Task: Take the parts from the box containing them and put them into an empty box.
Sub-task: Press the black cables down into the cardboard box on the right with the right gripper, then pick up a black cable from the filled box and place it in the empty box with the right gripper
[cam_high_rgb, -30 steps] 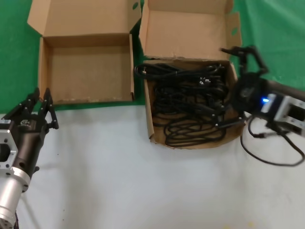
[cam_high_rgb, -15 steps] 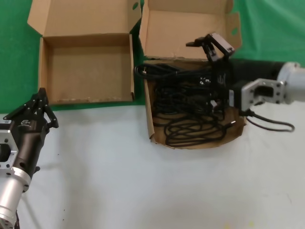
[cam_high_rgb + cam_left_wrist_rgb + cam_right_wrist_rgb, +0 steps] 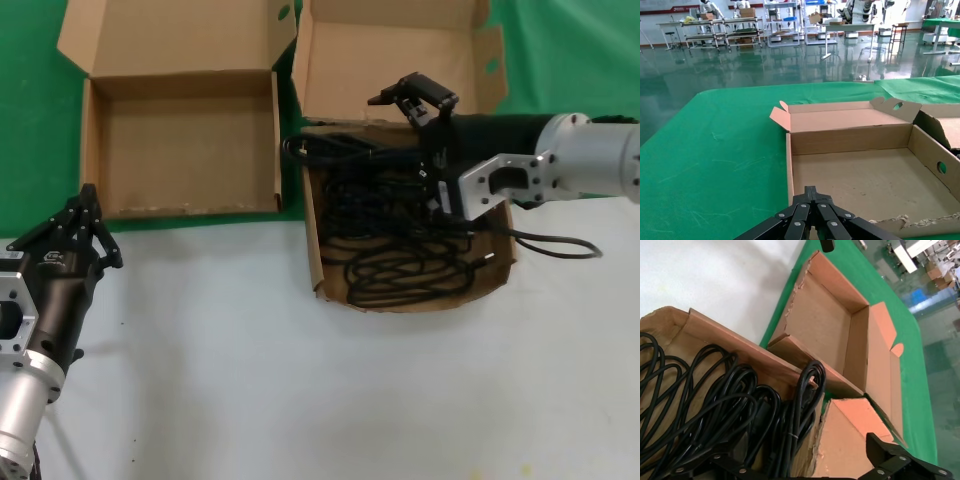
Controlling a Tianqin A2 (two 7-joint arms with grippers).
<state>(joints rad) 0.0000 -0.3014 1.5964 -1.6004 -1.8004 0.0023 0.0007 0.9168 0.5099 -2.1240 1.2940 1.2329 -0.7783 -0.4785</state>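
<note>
Black looped power cables [image 3: 400,235] fill the squarish cardboard box [image 3: 318,270] with the slotted lid flaps, right of centre. One bundle hangs over that box's back left wall [image 3: 809,385]. My right gripper [image 3: 420,145] is open and empty, low over the cables at the back of this box; in the right wrist view [image 3: 800,462] its jaws straddle the wall and the cables [image 3: 715,405]. The wide shallow box [image 3: 90,150] on the left is empty and also shows in both wrist views [image 3: 788,165] [image 3: 825,325]. My left gripper [image 3: 85,225] is shut and empty, in front of that box [image 3: 811,191].
Both boxes stand at the back where the green cloth [image 3: 30,130] meets the white table [image 3: 300,380]. Their lids [image 3: 170,35] stand open behind them. A thin black wire [image 3: 555,240] loops from my right arm beside the cable box.
My right gripper has swung left from the cable box's right edge to over its back part, staying open. My left gripper's fingers have come together; that arm stays in place.
</note>
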